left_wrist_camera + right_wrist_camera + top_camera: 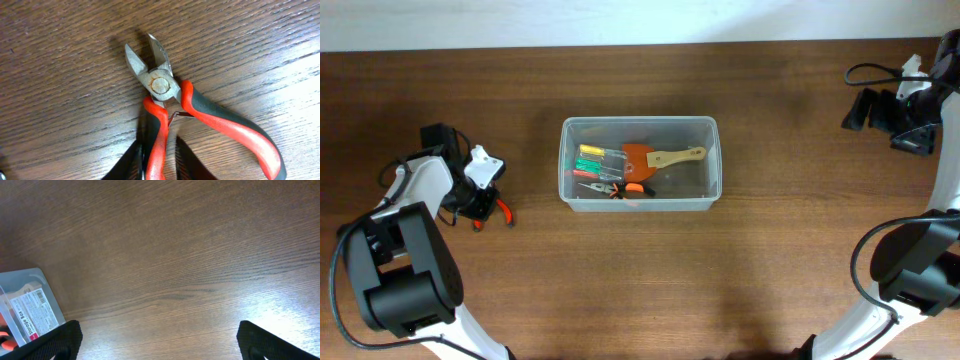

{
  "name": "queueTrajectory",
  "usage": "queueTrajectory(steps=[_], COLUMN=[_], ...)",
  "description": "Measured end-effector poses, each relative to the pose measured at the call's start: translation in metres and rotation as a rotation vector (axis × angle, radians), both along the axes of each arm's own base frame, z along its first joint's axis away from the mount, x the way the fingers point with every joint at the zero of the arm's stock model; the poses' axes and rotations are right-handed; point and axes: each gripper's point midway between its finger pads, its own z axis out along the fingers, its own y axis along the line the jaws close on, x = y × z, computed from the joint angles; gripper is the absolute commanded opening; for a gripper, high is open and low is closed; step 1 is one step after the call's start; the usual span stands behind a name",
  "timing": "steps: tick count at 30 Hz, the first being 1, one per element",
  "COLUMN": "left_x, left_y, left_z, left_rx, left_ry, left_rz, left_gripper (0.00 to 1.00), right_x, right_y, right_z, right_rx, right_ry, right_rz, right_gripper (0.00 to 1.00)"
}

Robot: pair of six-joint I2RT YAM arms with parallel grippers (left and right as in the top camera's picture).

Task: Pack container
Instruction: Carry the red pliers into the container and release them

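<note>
Near left part of the bench [650, 280]: the left gripper [158, 155] is pointing down at a pair of cutters [165, 90] that is lying flat on the wood, red and black handles toward the camera, steel blades parted and pointing away. Its two dark fingers [125, 167] are standing either side of one handle. The left finger is looking close against the handle, while a sliver of wood is showing between the handle and the right finger, so the gripper is reading as parted, not clamped. The other handle is lying outside the fingers, splayed off to the right.

Middle of the bench: the bin [640, 120] is sitting upright, long sides running parallel to the near edge, well apart from both arms. Inside, a screwdriver case [595, 160] is lying at the left end, a brush [655, 158] with a pale wooden handle is lying beside it with the handle pointing right, and orange-handled pliers [620, 188] are lying against the near wall.

Far right corner: the right gripper [160, 345] is hanging over bare wood with its fingertips [55, 340] spread wide and nothing between them. In its wrist view, the end of the clear bin [30, 310] with a printed label is showing just beside the left fingertip; its contents are too cropped to tell.
</note>
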Motion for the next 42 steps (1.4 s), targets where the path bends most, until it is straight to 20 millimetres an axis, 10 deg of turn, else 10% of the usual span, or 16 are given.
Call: queueTrajectory(steps=[2,10,18,23,27,34,42], left_x=[0.0,0.005,0.072,0.11,0.101,0.079,0.076], left_y=[-0.001,0.001,-0.003,-0.077,-0.168,-0.281,-0.338], left_z=[0.0,0.013,0.139,0.252,0.296,0.267,0.146], left_rx=[-0.003,-0.016,0.037,0.057,0.021,0.007,-0.015], left_ry=[-0.001,0.035,-0.16,-0.448,-0.568,-0.522,-0.27], left_rz=[-0.001,0.029,0.003,-0.196,-0.495,-0.968,-1.309], left_gripper=[0.02,0.02,0.02,0.02,0.02,0.02,0.02], right_x=[0.0,0.0,0.0,0.0,0.0,0.0,0.0], right_y=[0.0,0.0,0.0,0.0,0.0,0.0,0.0], right_z=[0.0,0.0,0.0,0.0,0.0,0.0,0.0], right_rx=[0.0,0.0,0.001,0.001,0.001,0.001,0.001], right_ry=[0.0,0.0,0.001,0.0,0.0,0.0,0.001], right_rz=[0.0,0.0,0.0,0.0,0.0,0.0,0.0], right_gripper=[0.99,0.99,0.99,0.99,0.99,0.99,0.99])
